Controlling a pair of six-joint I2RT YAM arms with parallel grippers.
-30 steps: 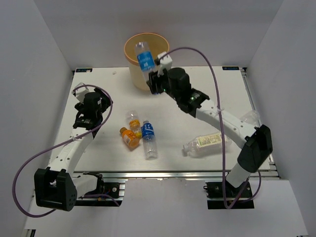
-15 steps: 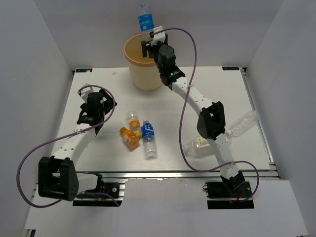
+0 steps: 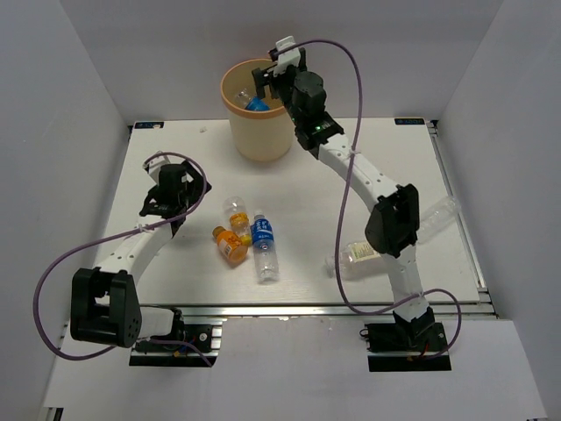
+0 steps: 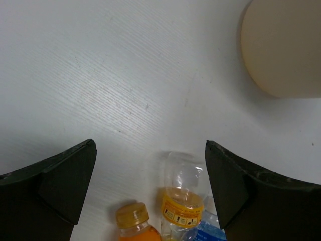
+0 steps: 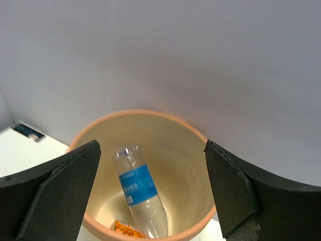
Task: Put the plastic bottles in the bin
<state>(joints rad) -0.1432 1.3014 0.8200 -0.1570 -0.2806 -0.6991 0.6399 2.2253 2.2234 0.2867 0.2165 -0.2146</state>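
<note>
Right wrist view: the right gripper hangs over the bin, jaws wide apart, with a blue-label bottle lying inside. The left gripper is spread too, above an orange bottle.

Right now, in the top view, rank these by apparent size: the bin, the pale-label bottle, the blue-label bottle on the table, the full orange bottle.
1. bin
2. pale-label bottle, though the right arm hides part of it
3. blue-label bottle on the table
4. full orange bottle
</note>
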